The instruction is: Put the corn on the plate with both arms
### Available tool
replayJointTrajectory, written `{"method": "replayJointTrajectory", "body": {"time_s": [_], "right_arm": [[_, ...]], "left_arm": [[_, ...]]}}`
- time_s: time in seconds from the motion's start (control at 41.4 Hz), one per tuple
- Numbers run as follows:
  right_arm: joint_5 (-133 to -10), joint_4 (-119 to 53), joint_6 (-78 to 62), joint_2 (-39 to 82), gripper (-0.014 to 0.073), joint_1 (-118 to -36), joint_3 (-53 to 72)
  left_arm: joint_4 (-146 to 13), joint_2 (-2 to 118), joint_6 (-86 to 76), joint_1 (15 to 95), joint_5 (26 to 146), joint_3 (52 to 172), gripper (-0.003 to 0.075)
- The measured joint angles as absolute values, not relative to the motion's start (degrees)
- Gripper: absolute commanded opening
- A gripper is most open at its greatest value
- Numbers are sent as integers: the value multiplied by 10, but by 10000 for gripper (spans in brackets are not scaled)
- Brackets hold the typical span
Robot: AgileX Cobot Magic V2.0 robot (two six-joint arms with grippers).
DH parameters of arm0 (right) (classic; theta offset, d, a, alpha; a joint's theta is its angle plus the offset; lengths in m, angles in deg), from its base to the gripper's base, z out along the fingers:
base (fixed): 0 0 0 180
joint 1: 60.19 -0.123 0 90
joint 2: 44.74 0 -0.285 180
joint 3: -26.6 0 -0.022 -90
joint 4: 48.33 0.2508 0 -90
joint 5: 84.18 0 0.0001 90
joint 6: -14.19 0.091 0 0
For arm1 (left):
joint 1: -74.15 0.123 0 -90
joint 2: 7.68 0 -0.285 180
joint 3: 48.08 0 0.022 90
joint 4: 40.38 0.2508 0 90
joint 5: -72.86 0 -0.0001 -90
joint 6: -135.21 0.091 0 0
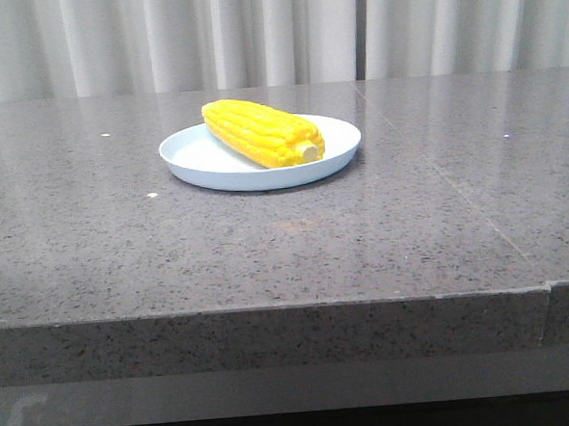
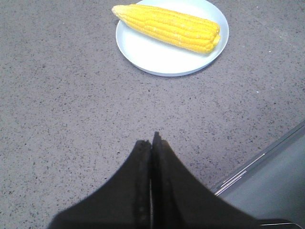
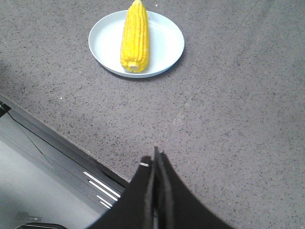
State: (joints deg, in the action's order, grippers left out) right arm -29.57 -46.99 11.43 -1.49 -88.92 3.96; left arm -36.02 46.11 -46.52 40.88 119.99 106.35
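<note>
The corn (image 1: 261, 131) lay diagonally on the plate (image 1: 189, 157) on the counter (image 1: 286, 242). Left fingers (image 2: 143, 164) and right fingers (image 3: 166, 183) were pressed together, empty, well apart from the plate. Placement appeared complete; no further grasp seemed required.

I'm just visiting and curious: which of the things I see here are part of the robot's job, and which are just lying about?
Part of the job:
- corn, already lying on the plate
- plate
- left pincer, shut, back from the plate
- right pincer, shut, also back

Just there:
- grey stone table
- pale curtain behind it
</note>
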Motion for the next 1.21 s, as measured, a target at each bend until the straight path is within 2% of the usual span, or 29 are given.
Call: {"method": "replayJointTrajectory", "body": {"time_s": [0.217,0.435,0.773,0.966,1.208], "right_arm": [[-297,-470,114,-15,-68,-889,40],[-297,-470,114,-15,-68,-889,40],[-297,-470,114,-15,-68,-889,40],[-297,-470,114,-15,-68,-889,40],[-297,-470,114,-15,-68,-889,40]], "left_arm": [[-360,452,-465,413,1190,1055,-20],[-359,381,-465,489,1124,1002,-20],[-355,187,-465,632,854,765,-20],[-366,76,-465,692,823,653,-20],[-410,11,-465,741,803,578,-20]]}}
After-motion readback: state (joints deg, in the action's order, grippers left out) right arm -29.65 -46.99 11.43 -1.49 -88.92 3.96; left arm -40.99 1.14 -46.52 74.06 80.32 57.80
